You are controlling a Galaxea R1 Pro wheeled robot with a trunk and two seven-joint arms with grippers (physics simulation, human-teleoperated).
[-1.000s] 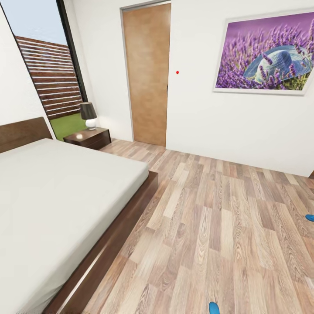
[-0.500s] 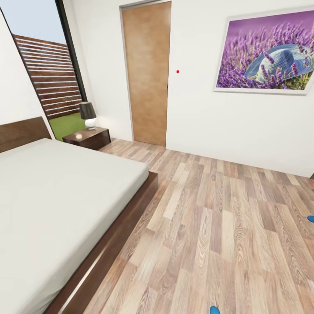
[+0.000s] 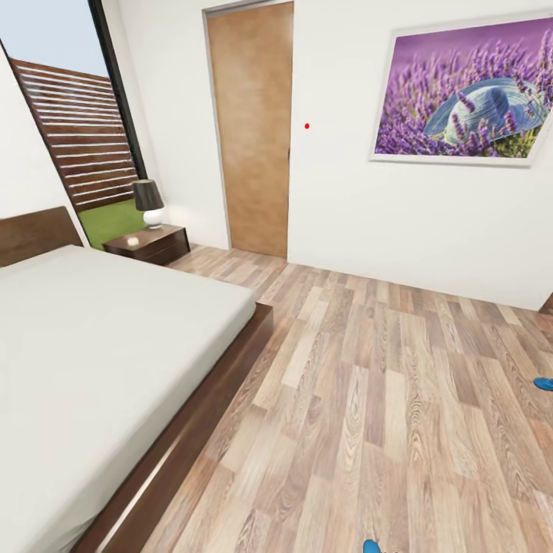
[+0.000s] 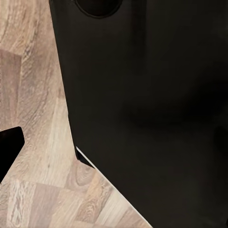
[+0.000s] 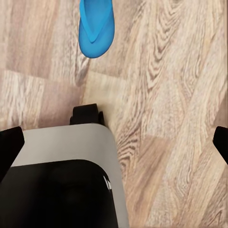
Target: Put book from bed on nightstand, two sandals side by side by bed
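two dark fingertips (image 5: 10, 145) of the right gripper (image 5: 114, 142) sit at opposite edges of the right wrist view, spread wide with nothing between them but floor (image 5: 180, 95) and the robot's own grey and black base (image 5: 61, 180). one blue sandal (image 5: 96, 26) lies flat on the planks beyond that base, well apart from the fingertips. in the left wrist view one dark fingertip (image 4: 9, 147) shows beside a large black body part; whether that claw is spread or pressed together i cannot tell.

from the head view, two blue sandals lie on the floor, each cut by the frame: one (image 3: 371, 547) at the lower edge, one (image 3: 544, 383) at the right edge, well apart from each other and from the bed (image 3: 92, 353). the off-white mattress is bare where seen. one nightstand (image 3: 150, 244) stands beside the headboard, bearing one lamp (image 3: 148, 203) and a small pale object.
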